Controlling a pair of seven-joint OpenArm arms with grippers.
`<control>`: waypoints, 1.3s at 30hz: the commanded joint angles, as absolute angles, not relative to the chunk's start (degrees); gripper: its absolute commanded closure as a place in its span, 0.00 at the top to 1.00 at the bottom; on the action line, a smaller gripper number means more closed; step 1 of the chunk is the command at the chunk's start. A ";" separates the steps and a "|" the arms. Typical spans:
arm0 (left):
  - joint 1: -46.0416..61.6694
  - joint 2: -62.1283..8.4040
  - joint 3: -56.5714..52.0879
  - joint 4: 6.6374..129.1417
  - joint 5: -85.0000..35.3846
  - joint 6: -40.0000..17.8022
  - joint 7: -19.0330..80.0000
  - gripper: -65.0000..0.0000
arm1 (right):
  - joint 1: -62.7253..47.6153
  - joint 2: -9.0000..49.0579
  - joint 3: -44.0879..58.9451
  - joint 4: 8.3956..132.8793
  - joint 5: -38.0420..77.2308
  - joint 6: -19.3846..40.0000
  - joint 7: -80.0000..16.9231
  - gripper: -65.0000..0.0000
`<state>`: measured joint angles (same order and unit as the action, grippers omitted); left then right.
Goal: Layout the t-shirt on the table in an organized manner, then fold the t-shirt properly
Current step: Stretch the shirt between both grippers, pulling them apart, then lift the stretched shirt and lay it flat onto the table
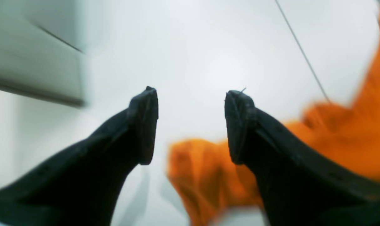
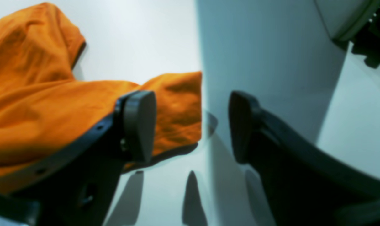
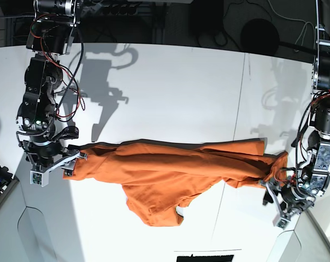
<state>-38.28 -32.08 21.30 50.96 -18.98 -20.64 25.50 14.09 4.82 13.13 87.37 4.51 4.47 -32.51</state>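
Both arms are black, jointed, with red and black cables; each hand (image 1: pixel 191 125) (image 2: pixel 191 125) has curved black fingers with flat pads.

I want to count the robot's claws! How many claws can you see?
2. The right gripper sits open by one end of the t-shirt; the left gripper sits open by the other end. None seem hidden.

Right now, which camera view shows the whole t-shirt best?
The base view: the t-shirt lies stretched across the table, visible end to end. The left wrist view shows only blurred orange cloth behind one finger; the right wrist view shows one bunched end.
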 commanded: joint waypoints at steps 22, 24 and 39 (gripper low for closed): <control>-5.56 -39.46 6.63 86.06 -40.88 -27.55 38.89 0.55 | 15.68 6.98 21.37 72.88 8.19 10.98 -23.66 0.56; -4.32 -37.52 4.91 85.14 -40.10 -27.70 37.85 0.55 | 15.68 6.96 21.37 71.29 8.29 12.23 -23.75 0.56; -7.33 -34.87 2.92 76.44 -31.66 -22.70 31.14 0.55 | 15.73 6.76 21.37 70.13 12.67 13.96 -23.86 0.56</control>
<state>-6.07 -33.87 3.38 75.72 -31.27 -22.68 32.45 14.28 6.48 21.30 69.36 12.03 13.56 -24.86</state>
